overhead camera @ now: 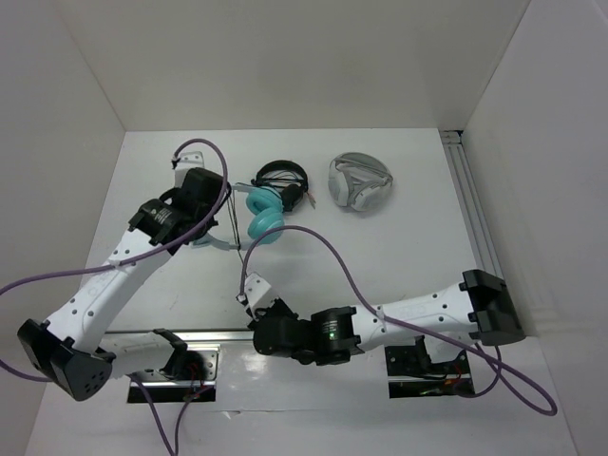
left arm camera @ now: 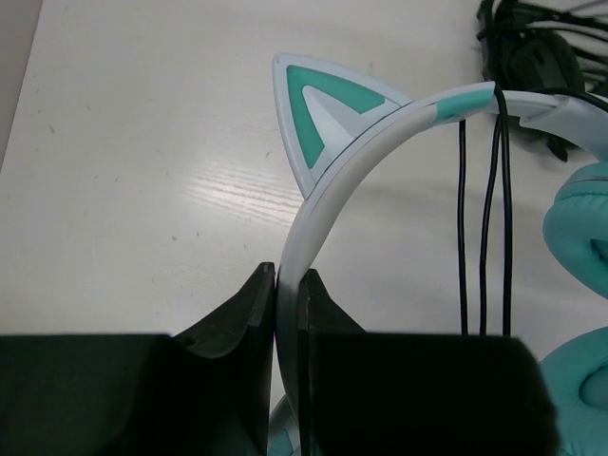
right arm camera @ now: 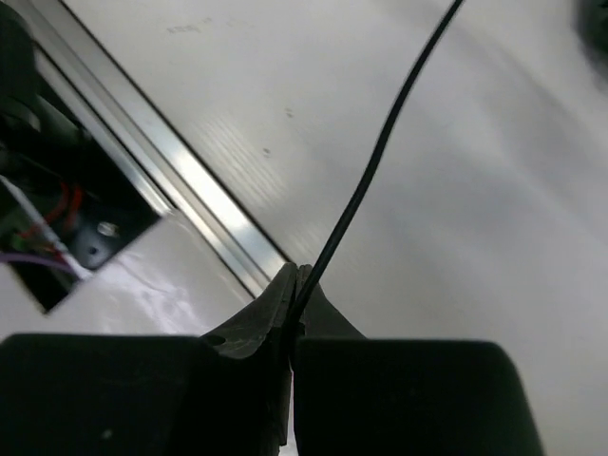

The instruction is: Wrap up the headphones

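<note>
From above, the left gripper (overhead camera: 207,236) clamps the teal headphones (overhead camera: 264,217) just ahead of it; the right gripper (overhead camera: 249,293) lies off to its right. Left wrist: jaws shut on the headband (left arm camera: 380,142), with three cable (left arm camera: 484,237) strands crossing it beyond. Right wrist: jaws pinch the cable and loose length runs ahead, so wrapping looks partly done. No legible writing.

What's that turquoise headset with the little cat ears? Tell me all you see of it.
Plastic-looking teal over-ear headphones are held above the white table: pale headband, a pointed cat ear, padded teal cushions. The left gripper pinches the headband; three strands of thin black cable cross it, and the right gripper clamps its far stretch.
</note>
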Robot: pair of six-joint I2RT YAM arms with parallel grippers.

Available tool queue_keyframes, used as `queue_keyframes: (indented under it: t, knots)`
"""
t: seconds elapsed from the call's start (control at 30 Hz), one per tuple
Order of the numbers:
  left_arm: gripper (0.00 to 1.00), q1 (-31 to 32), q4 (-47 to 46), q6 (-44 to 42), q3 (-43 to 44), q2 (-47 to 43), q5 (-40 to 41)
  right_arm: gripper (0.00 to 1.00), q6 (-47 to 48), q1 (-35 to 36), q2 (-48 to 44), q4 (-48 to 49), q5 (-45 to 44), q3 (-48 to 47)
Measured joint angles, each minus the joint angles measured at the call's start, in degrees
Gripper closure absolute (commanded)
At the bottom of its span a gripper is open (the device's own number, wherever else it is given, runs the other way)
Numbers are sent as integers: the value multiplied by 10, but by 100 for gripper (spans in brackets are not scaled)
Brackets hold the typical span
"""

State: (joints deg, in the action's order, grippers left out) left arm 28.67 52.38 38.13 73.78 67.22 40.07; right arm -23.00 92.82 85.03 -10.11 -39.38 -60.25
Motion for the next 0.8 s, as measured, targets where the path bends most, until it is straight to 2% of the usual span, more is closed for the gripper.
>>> queue_keyframes:
  t: [0.17,0.33,0.47,0.7,0.8]
  knots:
    - [100,15,-53,-99,-34,5,-63,100,67,10,-13,-134,-21,-28]
    - [100,97,-82,-147,-79,5,-52,100,123,22,-36,-214,17,-61]
    - [100,149,-71,-155,-83,6,-29,100,146,35,-51,-233,24,-86]
    - [100,200,-83,-195,-93,3,-36,100,158,54,-58,-292,-89,-91]
    - [100,219,-88,-214,-114,-3,-66,95,164,56,-58,-310,-144,-91]
